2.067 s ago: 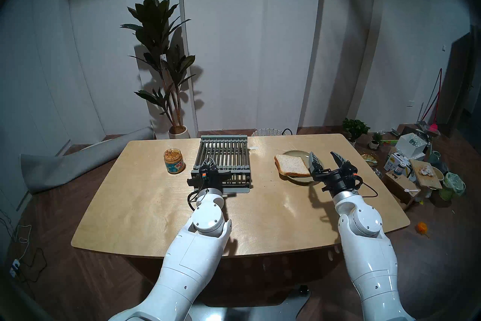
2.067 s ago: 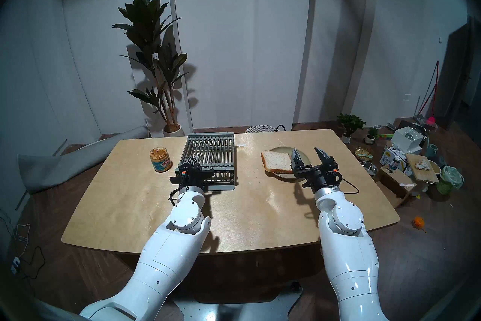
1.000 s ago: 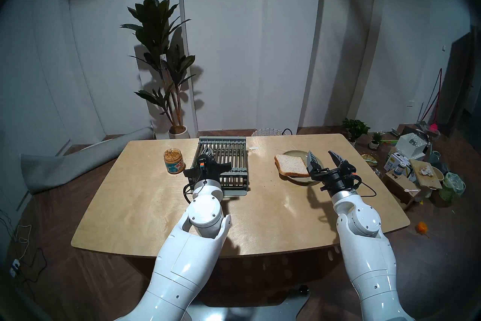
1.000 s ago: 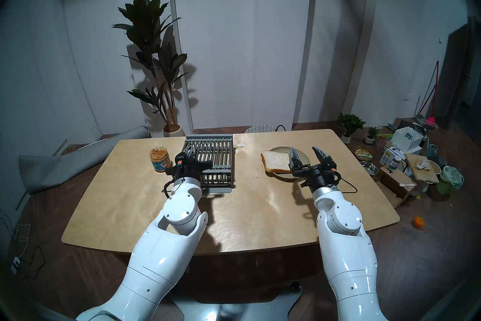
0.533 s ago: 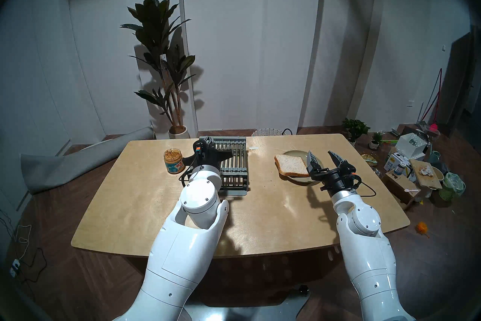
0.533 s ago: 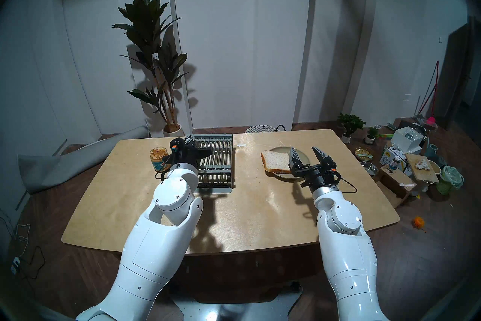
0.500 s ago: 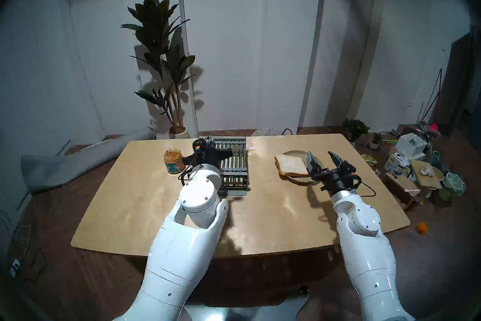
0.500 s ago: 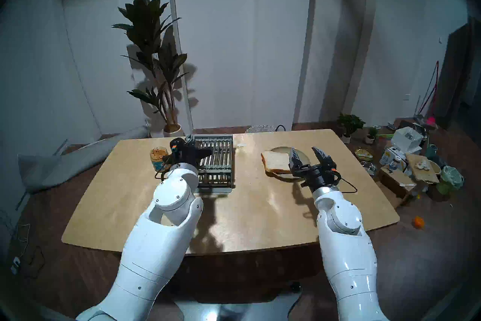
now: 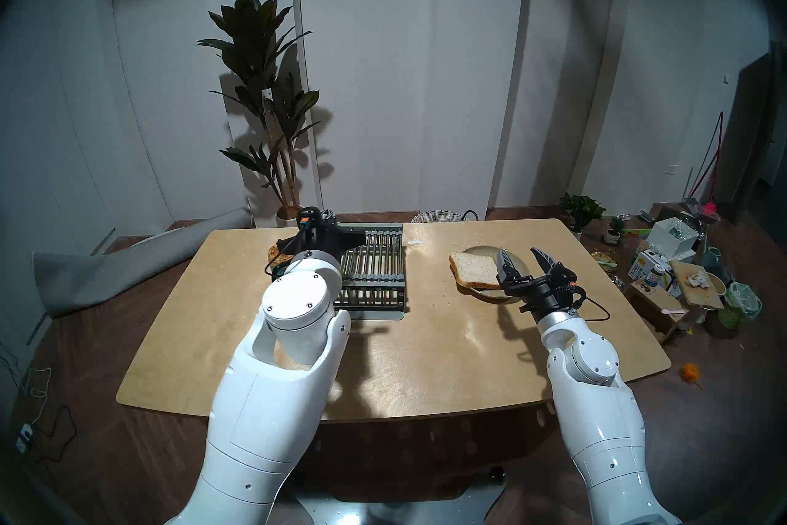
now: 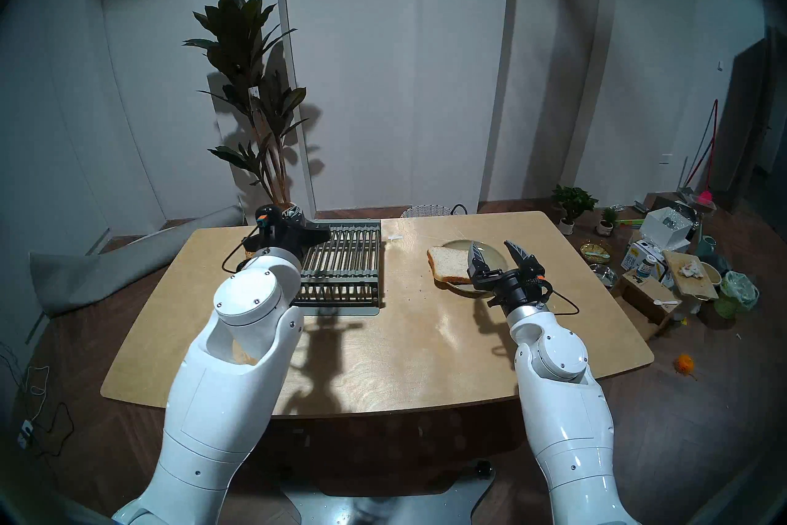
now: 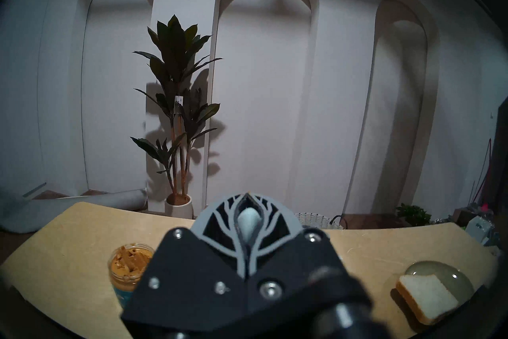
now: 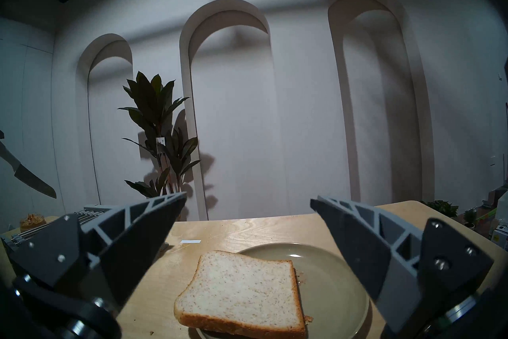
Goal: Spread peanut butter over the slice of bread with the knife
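Note:
My left gripper (image 9: pixel 327 214) is raised above the table's back left, over the rack's left side. In the left wrist view it (image 11: pixel 248 194) is shut on the knife's pale grey handle (image 11: pixel 248 223). The knife (image 12: pixel 30 179) shows at the right wrist view's left edge, in the air with its blade slanting down. The peanut butter jar (image 11: pixel 130 264) stands open; in the head view it (image 9: pixel 274 254) is mostly hidden behind my left wrist. The bread (image 9: pixel 475 268) lies half on the pale green plate (image 12: pixel 332 275). My right gripper (image 9: pixel 524 260) is open and empty, well above the plate, right of the bread (image 12: pixel 244 297).
The grey slatted rack (image 9: pixel 374 268) stands at the table's back middle, between jar and plate. The wooden table (image 9: pixel 426 341) ends close behind the rack. A small white strip (image 9: pixel 414 242) lies right of the rack. Boxes and clutter (image 9: pixel 664 264) sit on the floor at the right.
My left arm has lifted from the rack's front, shut on the knife, now hiding the jar. My right gripper has shifted slightly left, still open.

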### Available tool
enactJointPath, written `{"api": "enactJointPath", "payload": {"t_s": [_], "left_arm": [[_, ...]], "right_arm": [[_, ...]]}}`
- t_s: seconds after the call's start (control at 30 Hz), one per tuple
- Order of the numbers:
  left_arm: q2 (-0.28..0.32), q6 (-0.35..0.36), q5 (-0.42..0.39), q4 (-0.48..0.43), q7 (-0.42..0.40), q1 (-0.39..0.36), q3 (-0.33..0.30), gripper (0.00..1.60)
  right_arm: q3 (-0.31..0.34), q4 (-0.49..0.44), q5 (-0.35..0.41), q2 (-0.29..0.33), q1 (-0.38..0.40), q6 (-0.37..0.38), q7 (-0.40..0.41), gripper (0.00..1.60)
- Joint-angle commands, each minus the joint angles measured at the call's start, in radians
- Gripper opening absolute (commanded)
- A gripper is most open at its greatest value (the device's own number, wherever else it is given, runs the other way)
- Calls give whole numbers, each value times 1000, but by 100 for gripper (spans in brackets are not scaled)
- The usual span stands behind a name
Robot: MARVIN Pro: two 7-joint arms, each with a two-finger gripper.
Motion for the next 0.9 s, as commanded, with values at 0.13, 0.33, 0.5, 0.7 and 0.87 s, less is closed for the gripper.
{"api": "enactJointPath", "payload": {"t_s": [0.13,0.33,0.5,0.7,0.87], "left_arm": [[161,205,73,-156,-89,11,-75,0],[237,340,86,-152,-211,-28,-90,0],[293,404,88,-114,-302,-87,-91,0],[363,414,105,-100,-386,-156,-96,0],[423,436,122,-82,-452,-205,-68,0]], "right_arm": [[-22,-25,2,-16,5,-7,2,160],[-33,-40,4,-23,-9,-8,1,160],[-41,-49,4,-26,-24,-8,2,160],[-49,-60,5,-28,-39,-7,1,160],[-51,-67,4,-28,-45,-6,-3,160]]}}
